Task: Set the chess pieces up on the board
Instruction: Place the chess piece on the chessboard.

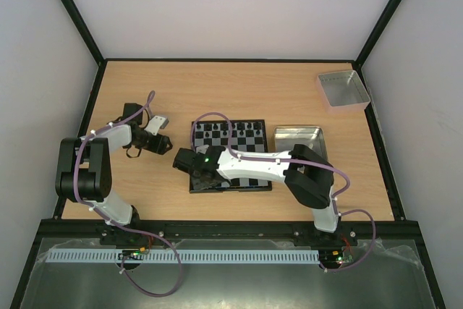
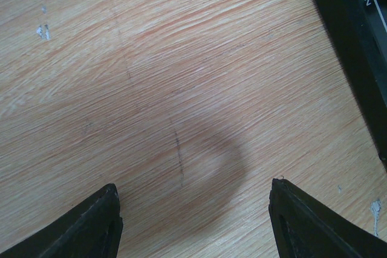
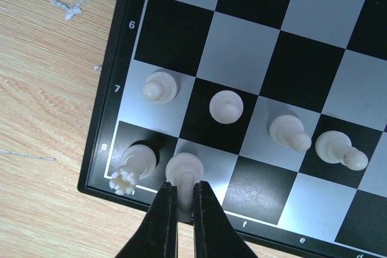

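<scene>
- You are pinching a white piece [image 3: 184, 166] in the right gripper [image 3: 184, 190]. Its two fingers are pressing together on the piece's upper part, with no gap showing on either side.
- That piece is sitting over the second square of the row marked 8 on the board [image 3: 104, 119], just beside the white rook [image 3: 136, 161] in the corner square. The two look close but apart.
- I cannot tell whether the held piece is resting on its square or hanging just above it. Its kind is also unclear, because the fingers are covering part of it.
- Four white pawns [image 3: 227, 107] are lining the row marked 7 ahead of it, so you appear to be filling the back rank from the corner inward.
- You are gripping from above and high on the piece, probably because that leaves the fingers clear of the rook and the pawns crowding round the square.
- Your left gripper [image 2: 193, 209] is hovering with its fingers wide apart and nothing between them, over bare tabletop [image 2: 151, 89] just beside the board's rim. Waiting there is likely leaving the board free for the right arm.
- In the top view, black pieces [image 1: 217, 129] are occupying the board's far rows, while the right arm is reaching across the near side and hiding part of it.
- Judging ahead, releasing calls for a small opening and a straight lift, since a sideways drift could be tipping the rook.
</scene>
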Controlling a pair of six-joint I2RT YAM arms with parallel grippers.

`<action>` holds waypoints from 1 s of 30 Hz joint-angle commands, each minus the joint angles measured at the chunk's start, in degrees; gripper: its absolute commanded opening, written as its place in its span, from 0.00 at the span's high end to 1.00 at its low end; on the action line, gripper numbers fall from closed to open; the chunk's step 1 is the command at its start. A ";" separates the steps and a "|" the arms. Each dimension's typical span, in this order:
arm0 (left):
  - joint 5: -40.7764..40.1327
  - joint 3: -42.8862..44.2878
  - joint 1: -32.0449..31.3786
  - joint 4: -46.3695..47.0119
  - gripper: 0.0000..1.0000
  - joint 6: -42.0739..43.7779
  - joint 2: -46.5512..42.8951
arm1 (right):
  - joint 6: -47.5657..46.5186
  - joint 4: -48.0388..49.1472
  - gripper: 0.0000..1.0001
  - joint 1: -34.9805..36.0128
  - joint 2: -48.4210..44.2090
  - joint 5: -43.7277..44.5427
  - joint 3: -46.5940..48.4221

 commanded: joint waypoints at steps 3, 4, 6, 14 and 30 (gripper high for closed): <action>-0.67 -1.21 0.02 -3.26 0.33 -0.17 0.98 | -0.40 -2.37 0.98 -0.41 1.19 1.29 1.41; -0.60 -1.22 0.04 -3.30 0.33 -0.15 0.98 | -0.32 -2.36 0.98 -0.43 1.14 1.29 1.39; -0.58 -1.21 0.02 -3.34 0.33 -0.14 1.03 | -0.32 -2.59 0.98 -0.51 1.15 1.40 1.51; -0.62 -1.22 0.02 -3.27 0.33 -0.15 0.99 | -0.14 -2.55 0.98 -0.60 1.17 0.76 1.00; -0.57 -1.21 0.02 -3.32 0.33 -0.15 1.08 | -0.03 -2.38 0.97 -0.60 0.62 -0.11 -0.61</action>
